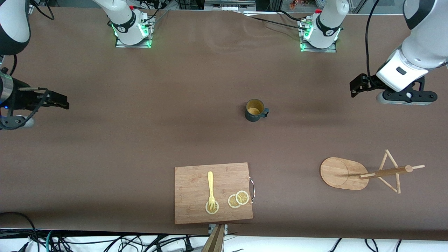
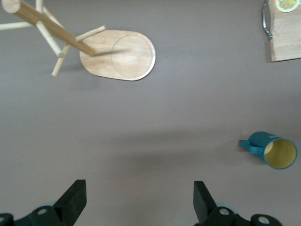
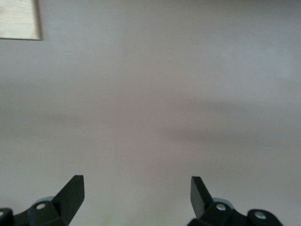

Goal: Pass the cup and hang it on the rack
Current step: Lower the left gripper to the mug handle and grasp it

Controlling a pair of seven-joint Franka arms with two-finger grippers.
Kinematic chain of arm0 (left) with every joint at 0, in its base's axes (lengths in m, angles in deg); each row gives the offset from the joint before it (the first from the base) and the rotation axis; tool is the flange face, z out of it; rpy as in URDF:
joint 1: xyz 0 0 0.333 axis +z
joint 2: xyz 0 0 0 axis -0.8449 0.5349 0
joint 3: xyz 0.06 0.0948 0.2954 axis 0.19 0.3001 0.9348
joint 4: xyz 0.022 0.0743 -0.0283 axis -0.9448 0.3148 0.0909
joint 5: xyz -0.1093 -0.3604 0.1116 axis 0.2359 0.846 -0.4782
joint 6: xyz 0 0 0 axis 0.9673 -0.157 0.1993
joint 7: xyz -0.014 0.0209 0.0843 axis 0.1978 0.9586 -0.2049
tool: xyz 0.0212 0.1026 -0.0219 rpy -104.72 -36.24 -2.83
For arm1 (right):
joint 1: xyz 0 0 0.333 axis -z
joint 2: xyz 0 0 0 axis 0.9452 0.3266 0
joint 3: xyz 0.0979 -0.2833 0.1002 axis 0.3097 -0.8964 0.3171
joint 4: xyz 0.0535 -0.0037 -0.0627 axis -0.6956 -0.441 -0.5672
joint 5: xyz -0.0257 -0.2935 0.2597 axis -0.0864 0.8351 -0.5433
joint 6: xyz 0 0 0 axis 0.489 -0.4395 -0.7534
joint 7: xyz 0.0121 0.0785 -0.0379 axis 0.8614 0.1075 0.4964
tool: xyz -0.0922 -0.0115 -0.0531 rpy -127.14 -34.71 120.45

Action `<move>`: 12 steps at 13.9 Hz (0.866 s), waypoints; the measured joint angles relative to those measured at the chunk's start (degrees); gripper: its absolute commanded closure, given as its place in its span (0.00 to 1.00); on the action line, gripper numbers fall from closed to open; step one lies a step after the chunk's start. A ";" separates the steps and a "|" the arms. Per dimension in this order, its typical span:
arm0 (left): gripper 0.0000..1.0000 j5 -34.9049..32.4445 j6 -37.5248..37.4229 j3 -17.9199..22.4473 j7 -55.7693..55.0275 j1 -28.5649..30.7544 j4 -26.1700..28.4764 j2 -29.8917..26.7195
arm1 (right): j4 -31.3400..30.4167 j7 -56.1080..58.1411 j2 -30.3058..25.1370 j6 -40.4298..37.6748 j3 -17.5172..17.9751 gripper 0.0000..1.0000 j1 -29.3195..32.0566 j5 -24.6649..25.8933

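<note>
Brown cloth is covering the whole table [image 1: 105, 147], and the cup [image 1: 256, 110] is sitting upright on it about mid-table, handle pointing toward my left arm's end, yellow inside showing. Nothing is touching it and nothing is standing close around it.

The rack [image 1: 364, 173] is sitting nearer the front camera than the cup, toward my left arm's end, well apart from the cup. Its oval base is flat on the cloth, with the post and pegs leaning out toward that end in the front view.

A wooden board [image 1: 213, 192] is lying near the front edge, also well apart from the cup. On it a yellow fork [image 1: 211, 187] is resting with its tines on one lemon slice [image 1: 212, 207], and two more slices [image 1: 238, 199] are overlapping by the board's metal handle [image 1: 252, 189].

My left gripper [image 2: 140, 197] is hovering over bare cloth at my left end, fingers spread wide, gripping nothing; its wrist view is catching the cup, rack and a board corner. My right gripper [image 3: 137, 195] is hanging over bare cloth at the other end, equally wide apart and empty.
</note>
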 measured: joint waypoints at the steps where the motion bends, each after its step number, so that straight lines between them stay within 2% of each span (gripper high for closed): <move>1: 0.00 1.39 0.09 -0.16 -0.33 -0.01 -0.52 0.50 | -0.60 0.00 -1.05 0.05 0.02 0.00 0.11 1.17; 4: 0.00 3.46 -0.72 0.04 -0.39 0.19 -2.86 2.96 | -1.91 -0.01 -5.00 0.21 0.03 0.00 1.71 1.80; 7: 0.00 3.98 -5.44 -0.52 0.68 0.00 -3.35 3.89 | -5.08 0.10 -9.20 0.33 0.01 0.00 4.26 1.80; 9: 0.00 4.48 -7.11 -1.80 6.73 -0.14 -3.37 4.39 | -7.43 0.82 -11.18 1.11 0.02 0.00 5.10 1.83; 12: 0.00 6.10 -8.16 -2.48 21.82 -0.28 -3.29 5.68 | -8.81 4.40 -11.86 1.37 0.02 0.00 5.44 1.89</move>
